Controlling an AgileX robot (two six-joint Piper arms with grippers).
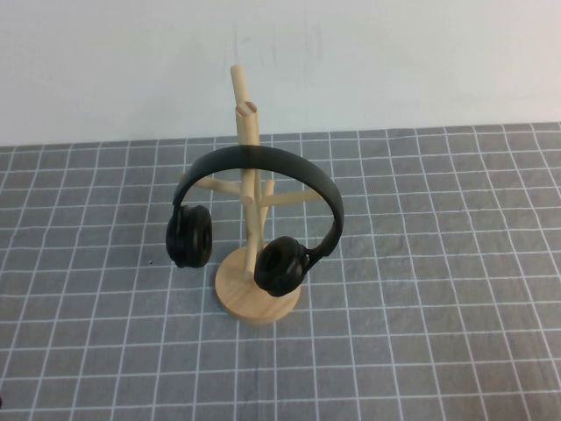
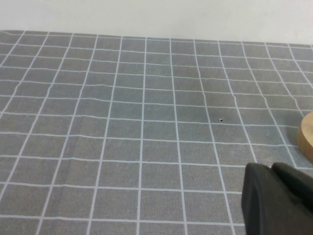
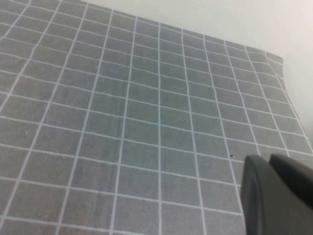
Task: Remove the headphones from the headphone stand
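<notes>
The black headphones [image 1: 254, 171] hang by their headband over the pegs of the light wooden headphone stand [image 1: 248, 114] in the middle of the mat. One ear cup [image 1: 189, 237] hangs to the stand's left. The other [image 1: 280, 265] hangs in front of the round base [image 1: 235, 294]. Neither arm shows in the high view. My left gripper [image 2: 270, 166] is shut and empty, low over the mat. An edge of the stand's base [image 2: 307, 137] shows just beyond it. My right gripper [image 3: 269, 159] is shut and empty over bare mat.
A grey mat with a white grid [image 1: 421, 289] covers the table. A white wall [image 1: 394, 61] rises behind it. The mat's far corner [image 3: 274, 58] shows in the right wrist view.
</notes>
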